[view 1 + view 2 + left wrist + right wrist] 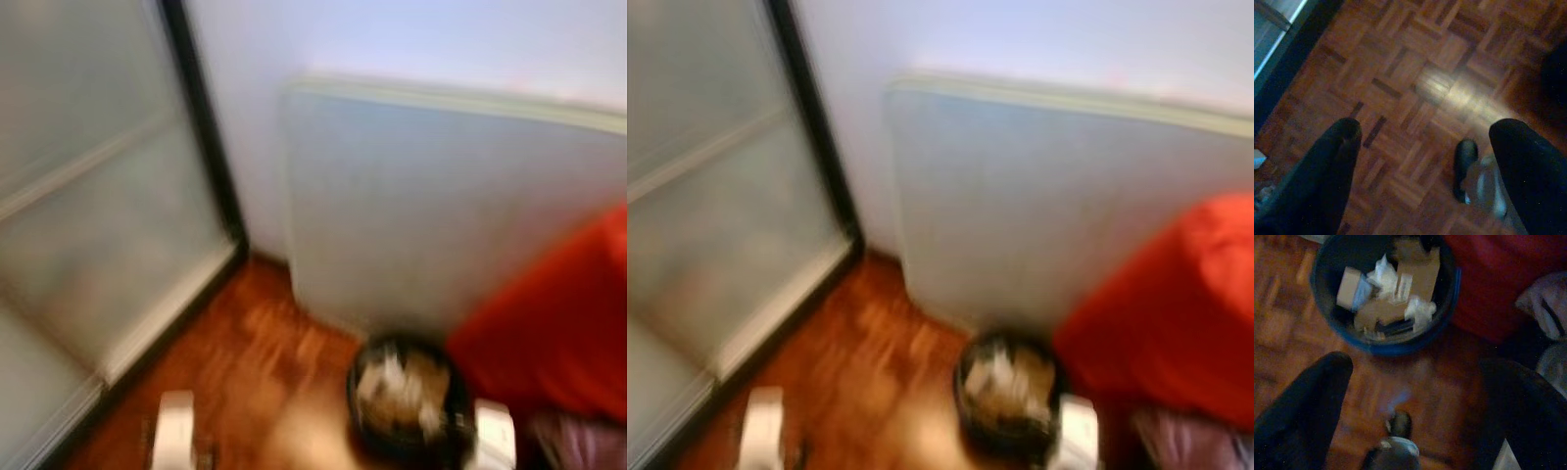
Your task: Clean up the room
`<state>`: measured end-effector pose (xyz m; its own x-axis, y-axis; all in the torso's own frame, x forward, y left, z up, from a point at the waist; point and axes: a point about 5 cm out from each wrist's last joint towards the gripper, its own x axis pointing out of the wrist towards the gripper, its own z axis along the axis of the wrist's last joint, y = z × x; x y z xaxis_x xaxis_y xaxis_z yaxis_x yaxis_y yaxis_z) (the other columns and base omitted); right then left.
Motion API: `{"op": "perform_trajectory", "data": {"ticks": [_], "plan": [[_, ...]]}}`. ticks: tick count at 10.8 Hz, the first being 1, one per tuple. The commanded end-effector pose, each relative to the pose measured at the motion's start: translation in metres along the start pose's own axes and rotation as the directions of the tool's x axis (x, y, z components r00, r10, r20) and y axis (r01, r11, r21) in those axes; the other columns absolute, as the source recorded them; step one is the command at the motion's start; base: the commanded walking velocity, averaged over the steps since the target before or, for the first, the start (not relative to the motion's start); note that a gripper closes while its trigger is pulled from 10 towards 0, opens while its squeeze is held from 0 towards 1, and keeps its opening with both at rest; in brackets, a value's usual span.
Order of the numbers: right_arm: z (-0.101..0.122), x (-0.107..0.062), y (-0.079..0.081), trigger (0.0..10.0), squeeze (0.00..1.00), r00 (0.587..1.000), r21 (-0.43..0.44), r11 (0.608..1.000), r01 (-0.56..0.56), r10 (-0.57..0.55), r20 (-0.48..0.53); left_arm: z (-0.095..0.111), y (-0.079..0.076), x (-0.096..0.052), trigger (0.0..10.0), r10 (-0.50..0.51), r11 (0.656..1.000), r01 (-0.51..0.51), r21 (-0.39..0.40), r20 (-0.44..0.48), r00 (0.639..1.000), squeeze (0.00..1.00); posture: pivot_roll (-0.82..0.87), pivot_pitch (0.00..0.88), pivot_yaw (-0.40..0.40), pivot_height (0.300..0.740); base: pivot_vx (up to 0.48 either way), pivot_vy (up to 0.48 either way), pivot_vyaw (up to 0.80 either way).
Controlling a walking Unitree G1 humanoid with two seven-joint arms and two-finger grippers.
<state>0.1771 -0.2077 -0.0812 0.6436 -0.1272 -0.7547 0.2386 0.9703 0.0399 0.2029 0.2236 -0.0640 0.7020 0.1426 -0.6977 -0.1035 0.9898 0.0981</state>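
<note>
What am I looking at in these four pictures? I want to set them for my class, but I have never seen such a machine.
It is a two-armed robot on wheels tidying a room. Two blurred pictures come from its head, looking down at a wooden floor, a round bin full of paper and card, a red cushion-like thing and a pale panel against the wall. The other two come from wrist cameras. The left gripper hangs open over bare floor. The right gripper hangs open just short of the bin. Neither holds anything.
</note>
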Motion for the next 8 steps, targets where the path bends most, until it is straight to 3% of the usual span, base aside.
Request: {"op": "perform_trajectory", "data": {"ticks": [1, 7, 8], "plan": [[-0.0019, -0.0007, -0.0021, 10.0, 0.00, 1.000, -0.009, 1.000, 0.002, -0.002, -0.006, -0.0030, -0.0010, -0.0007, 10.0, 0.005, 1.000, -0.005, -0.010, -0.008, 1.000, 0.00, 0.20, 0.047, -0.017, 0.740, 0.000, 0.000, 0.00], [0.0009, -0.0001, -0.0043, 10.0, 0.00, 1.000, -0.012, 1.000, 0.002, -0.002, -0.003, -0.0110, -0.0030, -0.0030, 10.0, -0.004, 1.000, 0.004, -0.011, -0.027, 1.000, 0.00, 0.17, 0.043, -0.016, 0.740, 0.000, 0.000, 0.00], [-0.0013, -0.0003, -0.0022, 10.0, 0.00, 1.000, -0.014, 1.000, -0.004, 0.004, -0.015, -0.0103, -0.0038, -0.0028, 10.0, -0.012, 1.000, 0.012, -0.003, -0.026, 1.000, 0.00, 0.16, 0.039, -0.011, 0.740, 0.000, 0.000, -0.78]]}}
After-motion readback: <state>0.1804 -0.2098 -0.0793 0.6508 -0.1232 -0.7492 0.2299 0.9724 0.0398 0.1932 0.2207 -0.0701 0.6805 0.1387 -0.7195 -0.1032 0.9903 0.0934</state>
